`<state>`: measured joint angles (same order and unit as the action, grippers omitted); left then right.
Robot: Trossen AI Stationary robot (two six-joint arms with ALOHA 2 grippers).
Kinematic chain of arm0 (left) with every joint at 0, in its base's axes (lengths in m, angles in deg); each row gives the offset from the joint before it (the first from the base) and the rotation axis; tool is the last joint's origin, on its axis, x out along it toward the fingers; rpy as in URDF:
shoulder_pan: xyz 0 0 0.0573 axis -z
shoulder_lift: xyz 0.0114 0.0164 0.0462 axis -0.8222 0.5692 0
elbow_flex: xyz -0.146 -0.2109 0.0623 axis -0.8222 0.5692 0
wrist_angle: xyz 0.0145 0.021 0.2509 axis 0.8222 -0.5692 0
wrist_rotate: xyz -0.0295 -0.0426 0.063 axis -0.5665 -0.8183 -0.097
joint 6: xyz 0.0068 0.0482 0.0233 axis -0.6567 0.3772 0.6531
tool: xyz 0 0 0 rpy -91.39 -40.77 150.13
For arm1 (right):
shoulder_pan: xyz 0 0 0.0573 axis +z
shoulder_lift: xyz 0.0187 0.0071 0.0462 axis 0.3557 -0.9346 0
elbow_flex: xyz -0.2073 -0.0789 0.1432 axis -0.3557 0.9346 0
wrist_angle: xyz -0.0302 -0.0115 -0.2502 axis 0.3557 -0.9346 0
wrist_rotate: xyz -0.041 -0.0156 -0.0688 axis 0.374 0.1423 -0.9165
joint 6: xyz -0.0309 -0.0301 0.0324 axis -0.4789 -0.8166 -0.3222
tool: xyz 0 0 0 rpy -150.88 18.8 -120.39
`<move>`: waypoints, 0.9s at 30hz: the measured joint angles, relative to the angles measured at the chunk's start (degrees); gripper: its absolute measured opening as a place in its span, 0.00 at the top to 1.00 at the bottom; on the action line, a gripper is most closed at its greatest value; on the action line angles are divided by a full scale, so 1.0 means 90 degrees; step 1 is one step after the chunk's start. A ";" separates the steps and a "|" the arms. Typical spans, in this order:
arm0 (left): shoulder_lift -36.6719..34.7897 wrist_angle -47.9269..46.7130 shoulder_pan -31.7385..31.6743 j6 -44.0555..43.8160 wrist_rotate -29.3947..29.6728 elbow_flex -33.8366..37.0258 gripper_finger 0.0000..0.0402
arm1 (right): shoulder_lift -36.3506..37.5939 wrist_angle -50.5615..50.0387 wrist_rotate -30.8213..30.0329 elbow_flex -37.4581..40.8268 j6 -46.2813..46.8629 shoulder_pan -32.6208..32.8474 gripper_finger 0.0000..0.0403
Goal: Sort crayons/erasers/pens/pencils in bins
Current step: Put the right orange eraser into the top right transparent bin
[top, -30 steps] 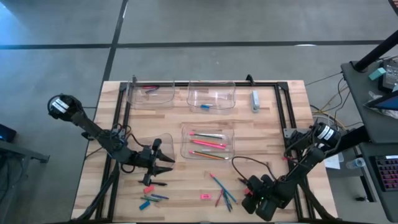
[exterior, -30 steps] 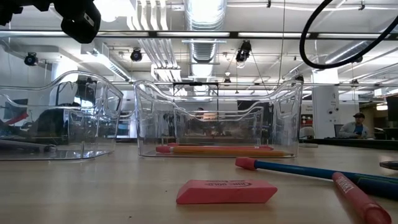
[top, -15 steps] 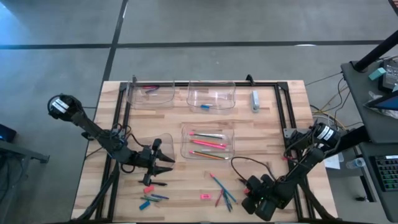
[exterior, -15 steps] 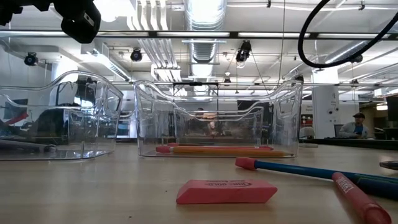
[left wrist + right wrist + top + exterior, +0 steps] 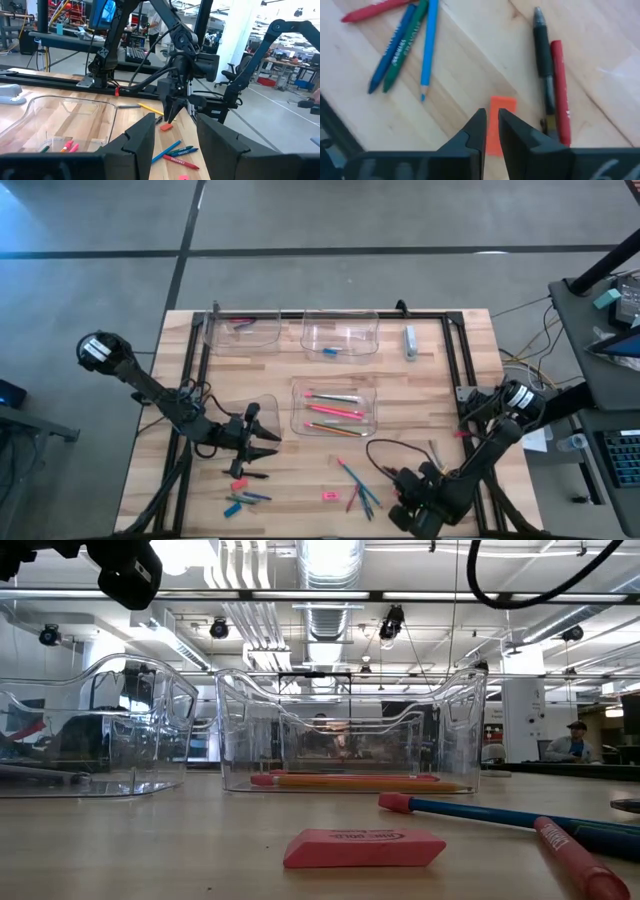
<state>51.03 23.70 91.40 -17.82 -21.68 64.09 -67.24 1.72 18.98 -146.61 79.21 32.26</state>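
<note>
Four clear bins sit on the wooden bench [image 5: 440,390]. The back-left bin [image 5: 243,330] holds a couple of dark pens [image 5: 241,322]; the back-middle bin [image 5: 340,332] has one small blue stick [image 5: 331,351]; the centre bin [image 5: 334,409] holds pink, orange and green pencils [image 5: 334,412]. The fourth bin [image 5: 232,413] sits just behind the left arm, and I cannot tell what is in it. A pale blue-grey oblong [image 5: 410,341] lies alone near the back-right corner.

The left pincer [image 5: 268,450] hangs over the front-left part of the bench, fingers apart and empty, with a loose pile [image 5: 243,498] of crayons and erasers in front of it.

The right pincer [image 5: 490,131] is low over the front-right of the bench, fingers nearly together, and an orange-red eraser [image 5: 498,122] shows in the narrow gap between their tips. I cannot tell whether it is clamped. Beside it lie a black pen [image 5: 545,80] and a red stick [image 5: 560,90] touching it.

From bench height, a pink eraser [image 5: 364,847] carries printed lettering too small to read. The right wrist view shows blue and green crayons [image 5: 400,47] with writing along them, unreadable. The left wrist view shows a red crayon [image 5: 175,161] lettered "CRAYONS" as far as I can make out, and the other arm's pincer pointing down at the small eraser.
</note>
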 joint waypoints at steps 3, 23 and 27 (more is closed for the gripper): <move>0.0000 -0.0001 0.0001 0.0001 0.0000 0.0000 0.67 | 0.0008 -0.0087 -0.0027 -0.0058 -0.0011 0.0000 0.90; 0.0002 -0.0003 -0.0001 0.0004 -0.0002 0.0002 0.67 | -0.0453 0.0137 0.0102 0.0136 -0.0158 0.0002 0.73; 0.0002 -0.0001 0.0001 0.0004 -0.0004 0.0002 0.67 | -0.0553 0.0157 0.0141 0.0132 -0.0159 0.0005 0.73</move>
<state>51.05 23.69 91.40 -17.78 -21.72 64.11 -72.22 3.13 20.25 -145.42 77.78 32.31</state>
